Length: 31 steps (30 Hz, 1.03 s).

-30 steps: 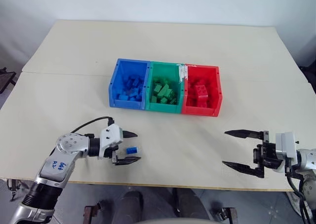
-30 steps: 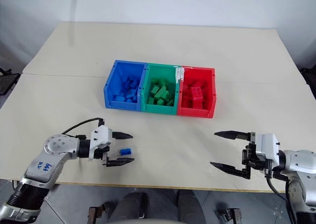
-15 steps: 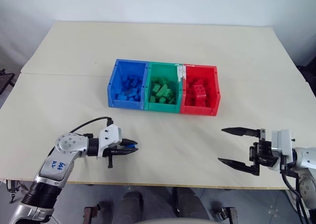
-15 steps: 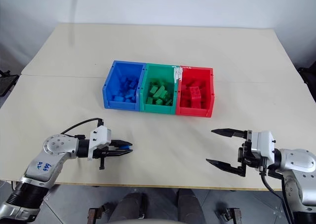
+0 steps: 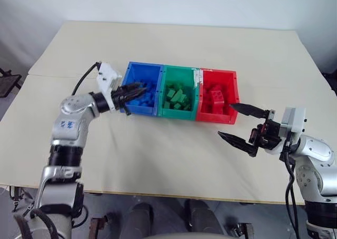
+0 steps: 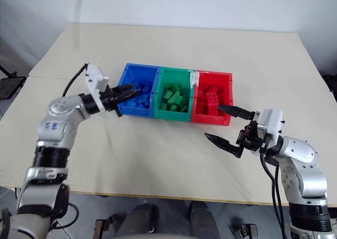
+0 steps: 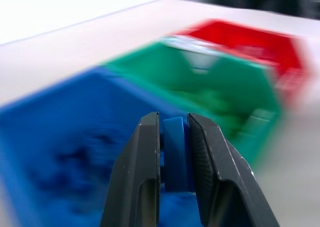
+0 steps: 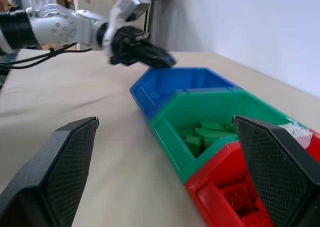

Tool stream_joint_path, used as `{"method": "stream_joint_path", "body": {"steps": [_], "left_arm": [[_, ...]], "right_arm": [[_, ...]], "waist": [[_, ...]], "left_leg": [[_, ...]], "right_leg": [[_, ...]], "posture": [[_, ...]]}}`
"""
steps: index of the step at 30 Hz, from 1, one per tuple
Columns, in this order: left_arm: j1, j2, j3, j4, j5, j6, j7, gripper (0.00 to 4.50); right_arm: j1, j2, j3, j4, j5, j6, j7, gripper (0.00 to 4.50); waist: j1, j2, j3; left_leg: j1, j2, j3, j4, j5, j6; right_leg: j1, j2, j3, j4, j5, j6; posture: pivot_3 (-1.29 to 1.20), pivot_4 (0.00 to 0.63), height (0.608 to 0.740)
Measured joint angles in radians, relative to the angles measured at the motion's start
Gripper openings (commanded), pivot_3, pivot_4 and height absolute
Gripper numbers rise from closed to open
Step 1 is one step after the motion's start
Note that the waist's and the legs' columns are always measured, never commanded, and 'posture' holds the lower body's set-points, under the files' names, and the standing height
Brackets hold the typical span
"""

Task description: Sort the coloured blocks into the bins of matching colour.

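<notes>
My left gripper (image 5: 138, 89) hangs over the near left corner of the blue bin (image 5: 138, 109), shut on a small blue block (image 7: 175, 142) pinched between its two fingers. The blue bin, the green bin (image 5: 176, 114) and the red bin (image 5: 216, 118) stand joined in a row at the table's middle. Each holds several blocks of its own colour. My right gripper (image 5: 227, 121) is open and empty, well above the table in front of the red bin's right end. In the right wrist view the left gripper (image 8: 150, 57) reaches over the blue bin's rim.
A white label patch (image 5: 197, 77) sits on the wall between the green and red bins. The beige table (image 5: 174, 165) has a seam (image 5: 58, 77) running across on the left. Its front edge (image 5: 158, 196) is close to me.
My left gripper shut on the blue block lying near the table's front, then rose and carried it forward to the blue bin. My right gripper lifted slightly inward, still open.
</notes>
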Motion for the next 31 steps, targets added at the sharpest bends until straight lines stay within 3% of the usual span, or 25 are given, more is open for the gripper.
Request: {"method": "stream_joint_path", "body": {"steps": [7,10,13,18,22,31], "left_arm": [[-0.024,-0.007,-0.003,0.055,0.015,-0.058,-0.054,3.26],[-0.003,0.003,-0.002,0.023,0.002,-0.067,-0.095,3.26],[0.218,0.171,0.093,-0.143,-0.075,-0.057,-0.238,3.26],[0.497,0.324,0.238,-0.19,-0.121,-0.212,-0.418,4.41],[0.607,0.335,0.285,-0.179,-0.121,-0.256,-0.413,4.46],[0.704,0.262,0.279,-0.35,-0.111,-0.249,-0.285,4.46]], "right_arm": [[0.015,0.002,0.005,-0.001,-0.002,0.0,-0.009,4.5],[0.021,0.002,0.005,-0.001,-0.002,-0.001,-0.009,4.5],[0.054,-0.024,-0.006,0.007,-0.002,-0.012,0.035,4.5],[0.103,-0.08,-0.038,0.056,-0.004,-0.04,0.128,4.5],[0.125,-0.116,-0.04,0.116,-0.026,-0.091,0.213,4.5],[0.119,-0.118,-0.041,0.201,-0.045,-0.14,0.235,4.5]], "waist": [[0.001,0.0,0.0],[0.002,0.0,0.0],[-0.03,0.0,0.0],[-0.023,0.001,0.0],[-0.011,0.001,0.0],[-0.014,0.001,0.0]], "left_leg": [[-0.002,0.002,0.001,0.0,0.001,-0.002],[-0.002,0.001,0.001,0.0,0.001,-0.002],[-0.001,0.007,0.003,-0.003,0.001,-0.003],[0.002,0.008,0.002,-0.003,-0.002,0.001],[0.002,0.006,-0.001,-0.003,-0.002,0.002],[0.002,0.007,0.0,-0.008,-0.002,0.001]], "right_leg": [[0.0,-0.001,0.0,0.0,0.0,0.0],[0.0,-0.001,0.0,0.0,0.0,0.001],[-0.002,-0.002,0.001,-0.001,0.0,0.001],[0.002,-0.005,-0.003,-0.006,0.0,-0.001],[0.005,-0.01,-0.007,-0.008,0.001,-0.003],[0.002,-0.008,-0.007,-0.01,0.001,-0.003]], "posture": [[0.0,0.15,0.74],[0.0,0.15,0.74],[0.0,0.15,0.74],[0.0,0.15,0.74],[0.0,0.15,0.74],[0.0,0.15,0.74]]}}
